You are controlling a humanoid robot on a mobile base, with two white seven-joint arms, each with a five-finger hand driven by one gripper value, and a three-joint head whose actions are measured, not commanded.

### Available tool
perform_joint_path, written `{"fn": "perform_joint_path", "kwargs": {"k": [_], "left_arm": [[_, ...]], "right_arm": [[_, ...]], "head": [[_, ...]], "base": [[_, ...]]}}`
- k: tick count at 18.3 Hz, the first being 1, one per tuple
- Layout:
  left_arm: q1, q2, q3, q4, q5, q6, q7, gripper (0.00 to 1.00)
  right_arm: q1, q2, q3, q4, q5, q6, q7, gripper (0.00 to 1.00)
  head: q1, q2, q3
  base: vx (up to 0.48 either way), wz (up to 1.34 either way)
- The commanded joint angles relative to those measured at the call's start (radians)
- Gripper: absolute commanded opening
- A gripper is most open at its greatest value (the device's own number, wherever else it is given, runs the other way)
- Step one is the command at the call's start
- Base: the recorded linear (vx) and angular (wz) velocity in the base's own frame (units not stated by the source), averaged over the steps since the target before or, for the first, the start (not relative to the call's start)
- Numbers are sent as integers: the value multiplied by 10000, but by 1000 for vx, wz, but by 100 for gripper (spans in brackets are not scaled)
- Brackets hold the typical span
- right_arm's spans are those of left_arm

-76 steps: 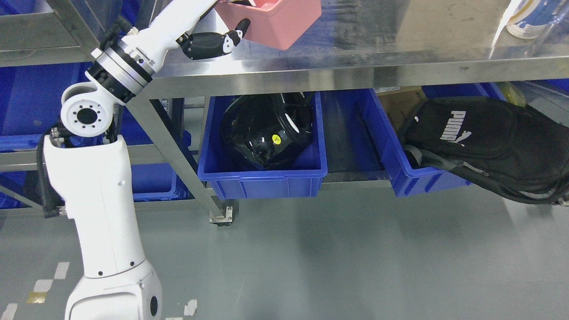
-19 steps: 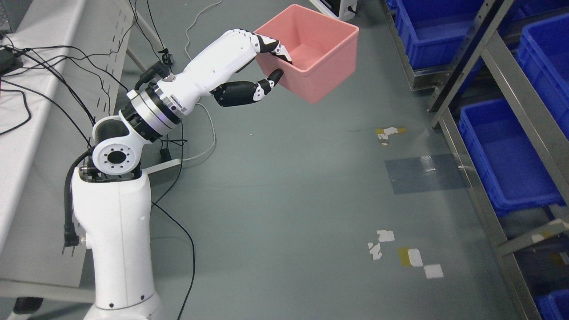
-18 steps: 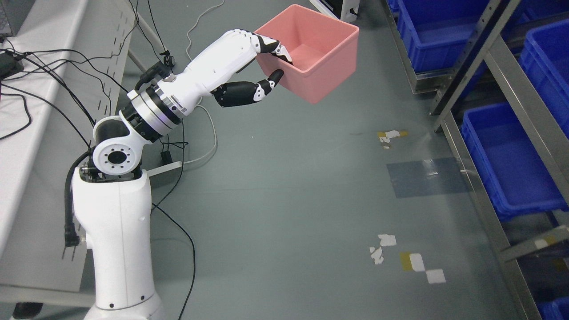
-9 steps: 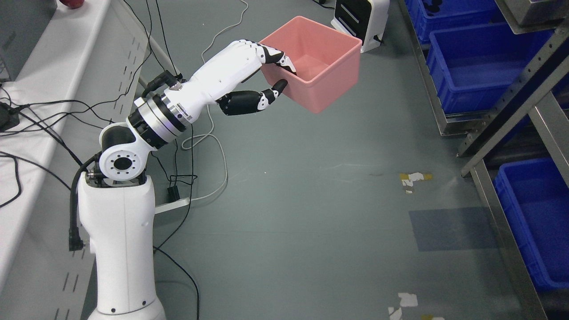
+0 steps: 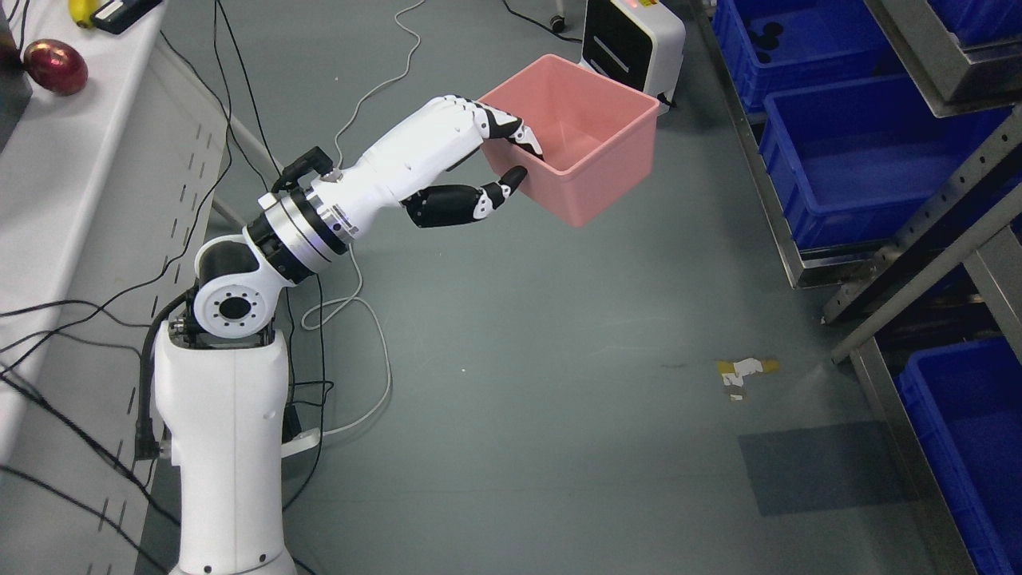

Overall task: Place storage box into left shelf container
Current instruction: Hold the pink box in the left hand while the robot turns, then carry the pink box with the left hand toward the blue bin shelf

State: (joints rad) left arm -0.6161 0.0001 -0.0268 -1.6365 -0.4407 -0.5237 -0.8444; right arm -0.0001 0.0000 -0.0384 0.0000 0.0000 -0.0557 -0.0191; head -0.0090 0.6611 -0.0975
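Empty pink plastic storage box (image 5: pixel 587 144) held aloft over grey floor (image 5: pixel 559 383), 12 o'clock in view; left hand (image 5: pixel 479 160) fingers (image 5: pixel 523 137) hooked over near wall, thumb pressing outside, clamped on it. Box picked up, not yet placed. Blue shelf containers (image 5: pixel 862 152) in steel rack (image 5: pixel 918 263) at 2-3 o'clock, well apart. White unit (image 5: pixel 631 36) just behind box; loose cables (image 5: pixel 351 295) on floor at 9 o'clock; white table (image 5: pixel 72 200) at far left
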Motion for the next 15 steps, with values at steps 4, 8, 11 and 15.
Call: {"fn": "perform_joint_path", "kwargs": {"k": [4,8,11,15], "left_arm": [[1144,174,-1434,58,35,-576,-100,2],[1650,174,-1879,242,35,-713,-100,3],[1697,174,-1895,288,35,-760,-115,3],[1819,174,-2033,304,35,-806,-115,3]], "right_arm": [[-183,-175,0,-174,0,5,7,99],[-183,-175,0,-174,0,5,7,99],[-183,-175,0,-174,0,5,7,99],[-183,-175,0,-174,0,5,7,99]], "head": [[0,0,0],[0,0,0],[0,0,0],[0,0,0]], "base": [[290,-197],[225,-467],[196,-627],[177,-740]]}}
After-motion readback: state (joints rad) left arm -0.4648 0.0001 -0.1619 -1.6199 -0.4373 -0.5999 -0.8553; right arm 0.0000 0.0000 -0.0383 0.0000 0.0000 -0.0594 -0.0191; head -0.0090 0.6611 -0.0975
